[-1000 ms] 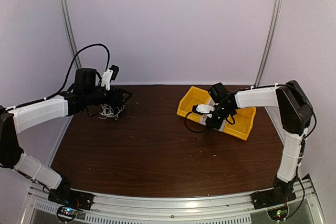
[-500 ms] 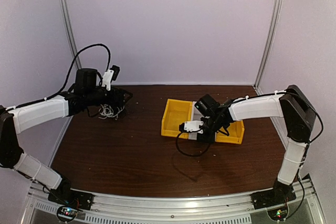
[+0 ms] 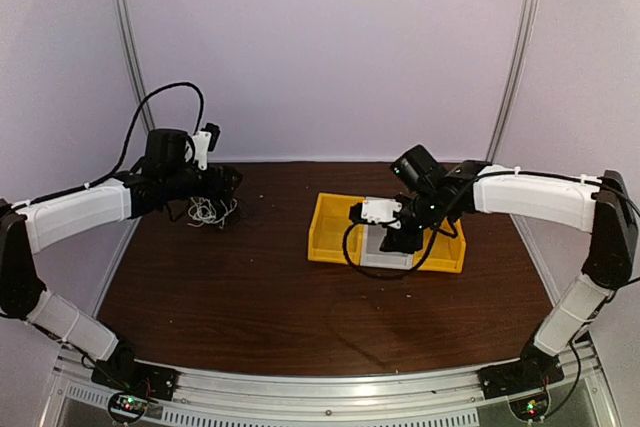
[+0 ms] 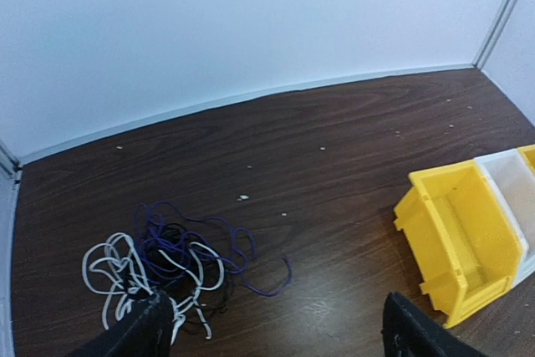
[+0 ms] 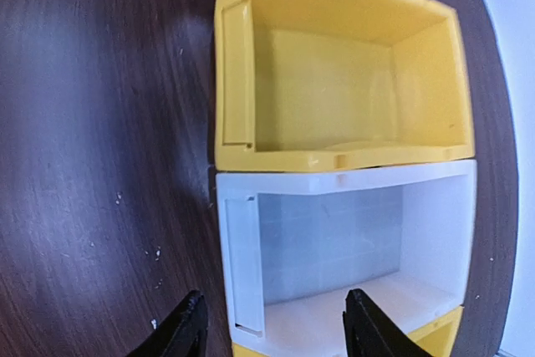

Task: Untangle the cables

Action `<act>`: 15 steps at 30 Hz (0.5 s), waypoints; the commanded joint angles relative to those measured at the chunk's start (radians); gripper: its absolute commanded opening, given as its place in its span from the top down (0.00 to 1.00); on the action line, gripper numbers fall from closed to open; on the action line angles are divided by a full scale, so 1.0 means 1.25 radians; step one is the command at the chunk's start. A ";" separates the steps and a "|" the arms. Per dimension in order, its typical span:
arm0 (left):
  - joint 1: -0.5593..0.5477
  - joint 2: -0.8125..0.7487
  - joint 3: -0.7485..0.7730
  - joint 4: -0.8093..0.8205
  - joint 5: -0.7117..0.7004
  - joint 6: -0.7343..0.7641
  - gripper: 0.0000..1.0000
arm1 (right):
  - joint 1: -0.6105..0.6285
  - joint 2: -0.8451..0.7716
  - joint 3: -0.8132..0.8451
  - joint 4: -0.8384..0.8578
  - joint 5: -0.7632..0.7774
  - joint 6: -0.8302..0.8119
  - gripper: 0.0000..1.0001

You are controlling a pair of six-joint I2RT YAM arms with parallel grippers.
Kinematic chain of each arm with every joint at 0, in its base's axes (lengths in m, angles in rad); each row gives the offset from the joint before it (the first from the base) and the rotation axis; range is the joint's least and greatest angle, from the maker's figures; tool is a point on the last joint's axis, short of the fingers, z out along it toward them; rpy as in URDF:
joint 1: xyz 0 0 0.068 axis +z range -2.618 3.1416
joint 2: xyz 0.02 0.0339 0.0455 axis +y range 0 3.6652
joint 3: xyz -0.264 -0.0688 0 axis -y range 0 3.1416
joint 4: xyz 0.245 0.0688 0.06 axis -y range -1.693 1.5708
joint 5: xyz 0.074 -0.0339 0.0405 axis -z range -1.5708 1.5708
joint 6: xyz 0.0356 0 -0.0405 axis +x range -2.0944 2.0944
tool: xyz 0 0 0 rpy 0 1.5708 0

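- The dark wooden table (image 3: 250,297) carries everything; pale walls close it in at the back and sides.
- The left arm (image 3: 80,212) reaches to the far left corner, and the right arm (image 3: 540,197) stretches in from the right over the bins.
- Three open bins stand touching in a row right of the table's middle. There is a yellow bin (image 5: 234,81), a white bin (image 5: 238,257) beside it, and a second yellow bin (image 3: 452,247) at the right end. The two bins the right wrist camera looks into hold nothing.
- The tangle of cables (image 4: 163,261) lies on the table at the far left, well apart from the bins.
- The left gripper (image 4: 276,307) hangs high over the near edge of the tangle. Its fingers are spread wide with nothing held between them, and its left finger (image 4: 146,328) overlaps the tangle's edge in the wrist view. The gripper does not touch the tangle.
- The right gripper (image 5: 274,294) points down at the white bin, its fingers partly spread and holding nothing.
- A black lead (image 3: 348,247) loops below the right wrist across the front of the bins. Both ends of the loop run up to the wrist.
- Within the tangle, a white cable (image 4: 104,269) bunches on the left, a black cable (image 4: 180,244) sits in the middle, and a purple cable (image 4: 251,257) trails out to the right.
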 commanded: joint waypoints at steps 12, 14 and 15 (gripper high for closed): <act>0.115 0.239 0.144 -0.035 -0.177 -0.195 0.02 | -0.360 -0.275 -0.286 0.329 -0.348 0.187 0.34; 0.117 0.288 0.182 -0.037 -0.205 -0.210 0.03 | -0.370 -0.292 -0.318 0.361 -0.340 0.187 0.32; 0.117 0.311 0.201 -0.035 -0.220 -0.213 0.03 | -0.371 -0.293 -0.319 0.365 -0.346 0.190 0.32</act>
